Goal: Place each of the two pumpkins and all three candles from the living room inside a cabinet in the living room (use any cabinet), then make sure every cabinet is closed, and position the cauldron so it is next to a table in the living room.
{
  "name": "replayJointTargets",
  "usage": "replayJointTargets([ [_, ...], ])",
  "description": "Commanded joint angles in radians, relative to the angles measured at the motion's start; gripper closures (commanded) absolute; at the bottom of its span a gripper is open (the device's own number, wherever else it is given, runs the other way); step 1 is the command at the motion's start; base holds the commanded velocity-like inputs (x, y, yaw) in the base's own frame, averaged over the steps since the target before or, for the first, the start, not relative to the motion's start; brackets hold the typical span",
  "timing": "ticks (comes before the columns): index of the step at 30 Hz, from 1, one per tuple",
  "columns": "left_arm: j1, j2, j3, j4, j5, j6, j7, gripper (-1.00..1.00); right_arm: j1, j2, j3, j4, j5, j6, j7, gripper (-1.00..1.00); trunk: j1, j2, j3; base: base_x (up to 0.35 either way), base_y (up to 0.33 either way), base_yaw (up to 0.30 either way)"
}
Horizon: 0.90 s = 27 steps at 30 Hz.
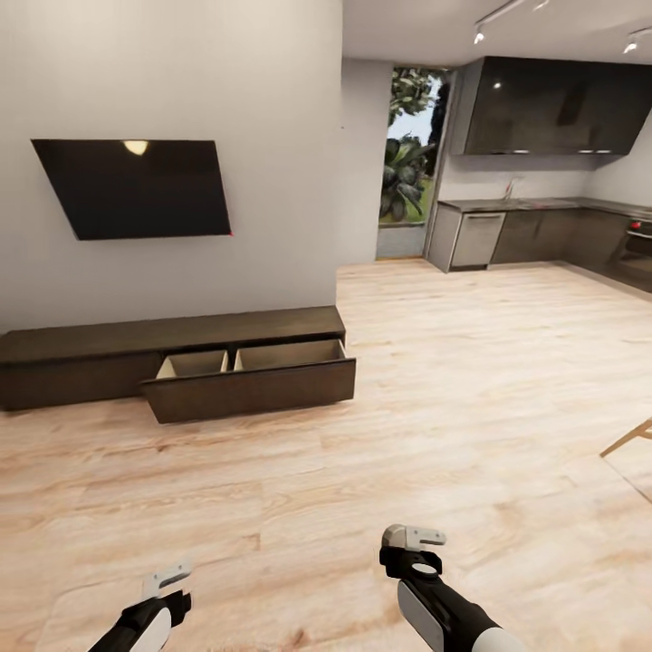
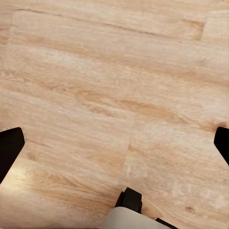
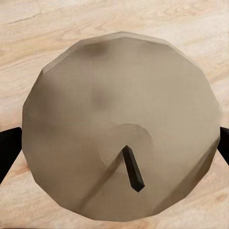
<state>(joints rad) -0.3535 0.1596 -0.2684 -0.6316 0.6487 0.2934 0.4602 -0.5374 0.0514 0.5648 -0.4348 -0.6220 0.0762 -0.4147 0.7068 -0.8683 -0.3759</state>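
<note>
One candle (image 3: 121, 129) sits between the fingers of my right gripper (image 3: 114, 143); in the right wrist view I look straight down on its grey-beige rounded top and short dark wick, with a dark fingertip at each side of it, so that claw is closed on the candle. In the head view the same gripper (image 1: 412, 536) hangs low over the pale wood floor (image 1: 471, 389), and a bit of the candle shows at its tip.

My left gripper (image 2: 114, 143) is spread wide and holds nothing: its two dark fingertips (image 2: 9, 148) stand at opposite edges of the left wrist view with bare floorboards between them. In the head view it (image 1: 167, 580) hovers low at the left.

Ahead against the grey wall lies the long dark-brown cabinet (image 1: 109, 349), under a black television (image 1: 136, 188). Its right-hand drawer (image 1: 249, 385) is pulled out, showing two pale beige compartments; I can't tell whether anything lies in them. Further right is the kitchen (image 1: 543, 231) with its grey units.
</note>
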Motion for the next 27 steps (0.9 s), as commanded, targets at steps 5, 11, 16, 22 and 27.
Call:
replayJointTargets([
  [5,-0.001,0.002,-0.008,-0.002,0.008,0.003,0.009,-1.0,-0.001,-0.001,0.009,-0.002,-0.004,0.005,-0.012,1.0,-0.019,0.034,0.015,0.0,0.0,0.285],
  [11,-0.001,0.002,-0.008,-0.002,0.008,0.003,0.009,-1.0,-0.001,-0.002,0.009,-0.002,-0.004,0.004,-0.012,1.0,-0.031,0.055,0.024,0.0,0.0,0.202],
  [16,-0.001,0.003,-0.008,-0.002,0.009,0.003,0.008,-1.0,-0.001,-0.002,0.009,-0.002,-0.004,0.004,-0.012,1.0,-0.031,0.055,0.024,0.0,0.0,0.023],
  [22,-0.001,0.003,-0.01,-0.006,0.008,0.003,0.008,-1.0,-0.001,-0.002,0.008,-0.002,-0.005,0.002,-0.012,1.0,-0.031,0.055,0.024,0.023,0.0,0.001],
  [27,-0.001,0.003,-0.012,-0.003,0.008,0.003,0.009,-1.0,0.009,-0.002,0.009,-0.002,-0.005,0.003,-0.011,1.0,-0.031,0.055,0.024,0.255,0.003,0.0],
])
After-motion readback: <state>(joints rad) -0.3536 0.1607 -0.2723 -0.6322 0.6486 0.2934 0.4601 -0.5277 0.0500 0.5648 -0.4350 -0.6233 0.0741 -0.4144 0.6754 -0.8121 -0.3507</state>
